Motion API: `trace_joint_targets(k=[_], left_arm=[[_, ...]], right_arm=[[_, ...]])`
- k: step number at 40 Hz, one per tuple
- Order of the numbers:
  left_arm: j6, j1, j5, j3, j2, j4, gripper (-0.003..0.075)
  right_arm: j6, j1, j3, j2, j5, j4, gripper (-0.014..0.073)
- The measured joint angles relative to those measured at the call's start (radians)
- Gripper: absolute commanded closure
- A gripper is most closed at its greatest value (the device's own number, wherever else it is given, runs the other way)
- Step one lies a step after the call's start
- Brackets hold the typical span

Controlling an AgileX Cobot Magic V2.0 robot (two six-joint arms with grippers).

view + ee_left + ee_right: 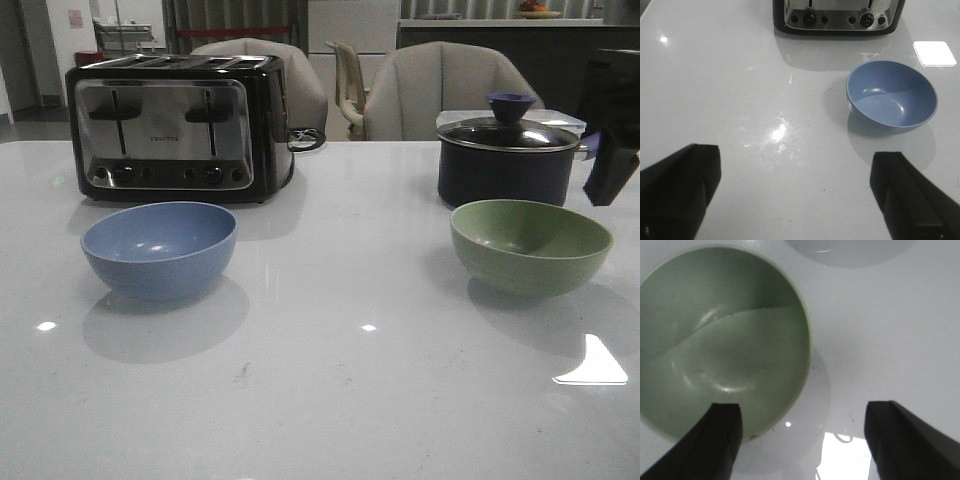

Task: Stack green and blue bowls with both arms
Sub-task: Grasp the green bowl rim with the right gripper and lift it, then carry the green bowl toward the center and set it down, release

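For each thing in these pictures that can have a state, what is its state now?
Blue bowl: upright, empty, alone on the table.
Green bowl: upright, empty, not stacked.
Saucepan: glass lid on.
Toaster: slots look empty.
Left gripper: fingers open, holding nothing, short of the blue bowl.
Right gripper: fingers open, holding nothing, one finger over the green bowl's rim.

Dim, perhaps slightly soft front view; overhead glare on the glossy table [320, 400].

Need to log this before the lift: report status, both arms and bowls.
Left gripper open, empty, short of blue bowl. Right gripper open over green bowl rim. Bowls apart, unstacked. Saucepan right behind green bowl.
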Motion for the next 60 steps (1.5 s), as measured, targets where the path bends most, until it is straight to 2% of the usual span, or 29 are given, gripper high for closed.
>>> trace_joint_targets(k=[11,23,28,34,44,52,60], left_arm=[[0.000,0.000,-0.002,0.000,0.000,0.000,0.0062],[0.000,0.000,-0.002,0.000,0.000,0.000,0.0062],[0.000,0.000,-0.002,0.000,0.000,0.000,0.0062],[0.000,0.000,-0.002,0.000,0.000,0.000,0.0062],[0.000,0.000,-0.002,0.000,0.000,0.000,0.0062],[0.000,0.000,-0.002,0.000,0.000,0.000,0.0062],[0.000,0.000,-0.002,0.000,0.000,0.000,0.0062]], right_arm=[[0.000,0.000,-0.145,0.223,-0.008,0.000,0.0006],[0.000,0.000,-0.244,0.323,0.059,0.001,0.0366],[0.000,0.000,-0.251,0.327,0.070,0.001,0.0474],[0.000,0.000,-0.255,0.320,0.086,0.013,0.0562],[-0.004,0.025,-0.255,0.254,0.137,0.004,0.0559],[-0.053,0.147,-0.255,0.138,0.194,0.064,0.0559],[-0.073,0.278,-0.253,0.151,0.221,0.156,0.0559]])
